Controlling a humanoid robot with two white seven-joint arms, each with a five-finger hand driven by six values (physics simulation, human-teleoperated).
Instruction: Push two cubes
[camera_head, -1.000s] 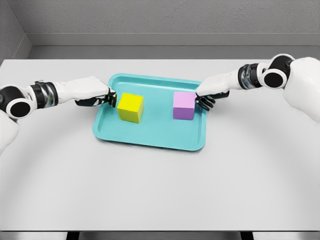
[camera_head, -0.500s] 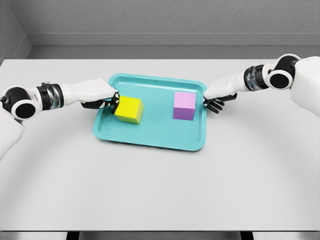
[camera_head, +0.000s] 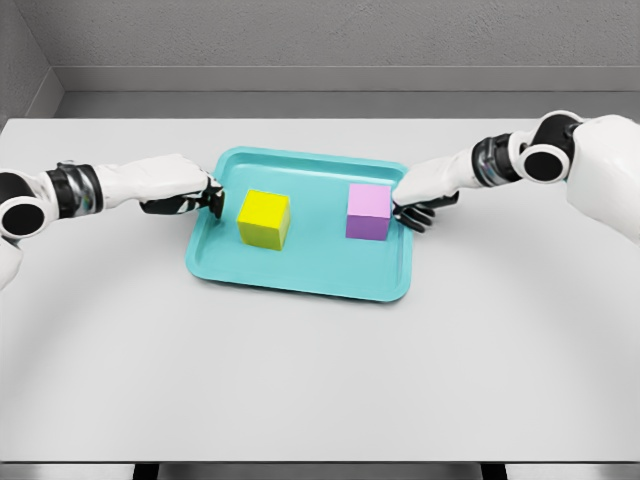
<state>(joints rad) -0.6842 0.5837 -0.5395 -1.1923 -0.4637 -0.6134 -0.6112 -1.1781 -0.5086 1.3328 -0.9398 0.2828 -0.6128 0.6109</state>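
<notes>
On the teal tray (camera_head: 300, 280) the yellow cube (camera_head: 264, 218) sits left and the pink cube (camera_head: 368, 211) right; the left hand (camera_head: 185, 192), fingers curled, empty, hovers just beside the tray's left rim; the right hand (camera_head: 420, 198), likewise curled, reaches over the right rim near pink

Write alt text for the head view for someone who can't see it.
A teal tray on a grey table holds a yellow cube and a pink cube, set apart. The left robot hand sits just left of the yellow cube, the right robot hand beside the pink cube.
</notes>
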